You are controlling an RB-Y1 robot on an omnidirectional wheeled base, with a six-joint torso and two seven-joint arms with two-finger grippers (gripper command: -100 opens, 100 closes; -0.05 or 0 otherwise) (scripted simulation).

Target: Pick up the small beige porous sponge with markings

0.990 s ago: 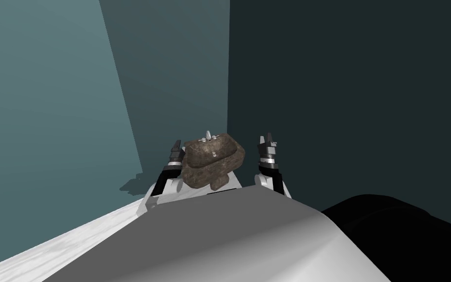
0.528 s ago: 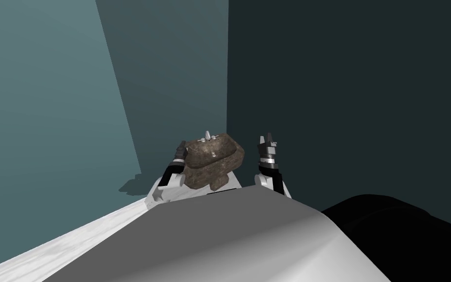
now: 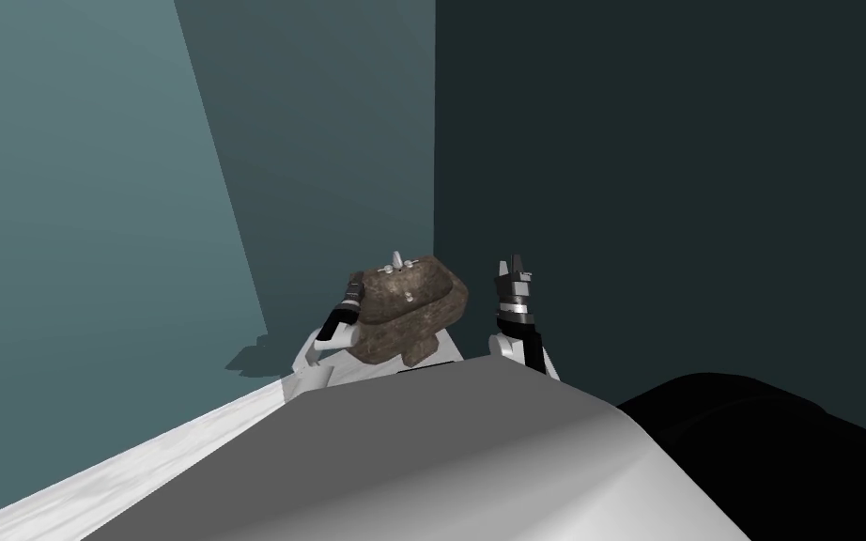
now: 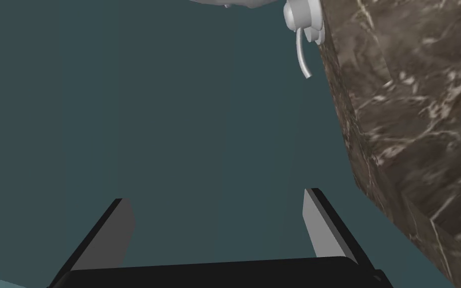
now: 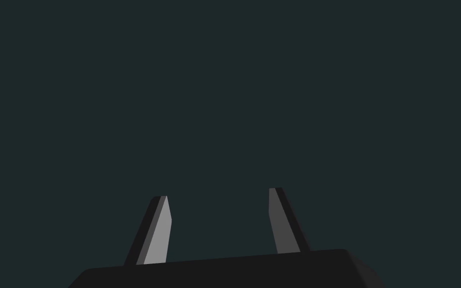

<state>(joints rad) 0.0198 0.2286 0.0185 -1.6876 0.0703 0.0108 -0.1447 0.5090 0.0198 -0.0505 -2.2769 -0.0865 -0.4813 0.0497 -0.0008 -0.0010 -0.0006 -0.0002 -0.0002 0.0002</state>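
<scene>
- The left gripper (image 4: 218, 197) is released, fingers spread, just beside the brown marbled sink (image 4: 414, 125), near its grey faucet (image 4: 302, 17).
- The right gripper (image 5: 217, 192) is released too, off the sink's other side.
- Where the sponge lies: cannot tell.

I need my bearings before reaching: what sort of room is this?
Probably a bathroom: a brown veined stone washbasin with a small grey tap stands in the corner where plain teal walls meet.
</scene>
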